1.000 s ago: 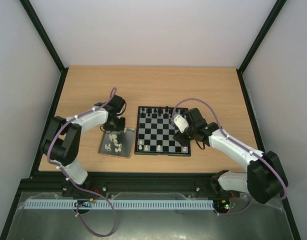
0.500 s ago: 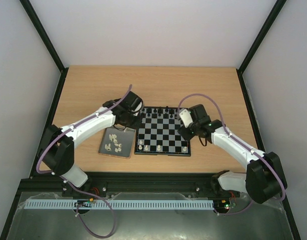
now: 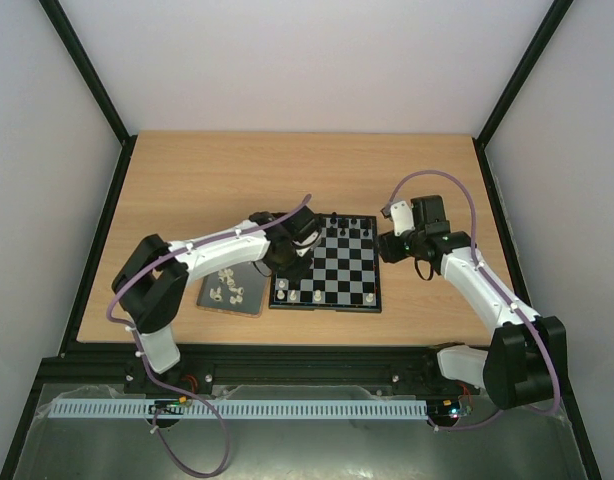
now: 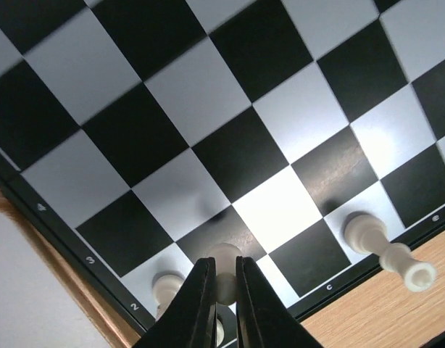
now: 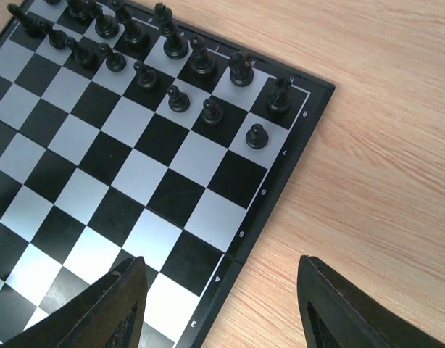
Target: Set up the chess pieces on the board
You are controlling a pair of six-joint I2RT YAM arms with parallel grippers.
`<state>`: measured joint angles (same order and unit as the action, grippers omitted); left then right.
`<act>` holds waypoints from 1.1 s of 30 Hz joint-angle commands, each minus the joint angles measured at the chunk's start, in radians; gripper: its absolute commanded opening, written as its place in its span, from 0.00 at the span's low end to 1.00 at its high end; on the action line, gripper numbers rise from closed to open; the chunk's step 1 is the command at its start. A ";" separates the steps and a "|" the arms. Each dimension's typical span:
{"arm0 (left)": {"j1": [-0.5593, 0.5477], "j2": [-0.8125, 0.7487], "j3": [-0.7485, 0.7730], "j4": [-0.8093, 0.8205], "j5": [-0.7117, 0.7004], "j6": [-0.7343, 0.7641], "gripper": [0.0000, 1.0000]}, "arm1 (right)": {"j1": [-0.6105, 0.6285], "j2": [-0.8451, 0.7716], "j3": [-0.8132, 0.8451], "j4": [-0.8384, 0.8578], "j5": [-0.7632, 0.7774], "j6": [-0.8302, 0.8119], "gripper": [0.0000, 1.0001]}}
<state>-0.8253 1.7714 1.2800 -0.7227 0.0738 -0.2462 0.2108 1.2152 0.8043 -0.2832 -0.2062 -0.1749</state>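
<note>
Left jaws pinching white piece (image 4: 224, 268), another piece (image 4: 167, 288) just beside, board (image 4: 201, 94) beneath

A chessboard (image 5: 135, 174) of black and pale grey squares with a black rim fills the frame from 12 round to 8 o'clock. Black pieces (image 5: 178, 98) stand in two rows along its edge at 11 o'clock. Wooden tabletop (image 5: 382, 145) lies at 3 o'clock. At 6 o'clock, the right pincer (image 5: 221, 264) has its dark fingers (image 5: 125, 304) spread wide, with the board's rim showing between them.
</note>
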 commanded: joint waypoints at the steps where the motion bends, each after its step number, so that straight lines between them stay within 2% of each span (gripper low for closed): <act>1: -0.018 0.038 0.034 -0.067 -0.002 0.035 0.02 | 0.000 -0.031 -0.018 -0.008 -0.026 0.009 0.59; 16: -0.034 0.120 0.064 -0.088 -0.024 0.036 0.03 | 0.001 -0.025 -0.024 -0.008 -0.035 -0.006 0.59; 27: -0.038 0.106 0.043 -0.092 -0.025 0.028 0.04 | 0.000 -0.021 -0.024 -0.011 -0.044 -0.010 0.59; 33: -0.039 0.103 0.036 -0.083 -0.022 0.026 0.10 | 0.001 -0.022 -0.024 -0.013 -0.046 -0.012 0.59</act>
<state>-0.8555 1.8759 1.3231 -0.7807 0.0521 -0.2245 0.2108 1.2079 0.7933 -0.2829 -0.2359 -0.1757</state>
